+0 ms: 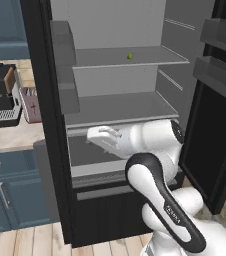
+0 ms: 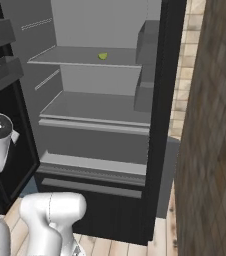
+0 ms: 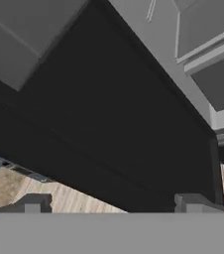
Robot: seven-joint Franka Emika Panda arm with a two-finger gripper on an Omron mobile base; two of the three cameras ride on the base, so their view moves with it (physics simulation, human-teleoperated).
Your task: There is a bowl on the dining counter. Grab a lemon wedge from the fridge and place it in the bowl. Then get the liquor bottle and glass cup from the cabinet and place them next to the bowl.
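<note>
While the claw hung spread and empty low before the open fridge, the lemon wedge lay well above it on the upper shelf, about halfway back, so the reach had to go up and inward.

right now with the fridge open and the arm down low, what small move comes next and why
Probably raise the end effector toward the upper shelf. The lemon wedge lies there untouched, while the arm sits well below it, level with the lower part of the fridge. The end effector is open and empty, so it looks ready to approach.
</note>
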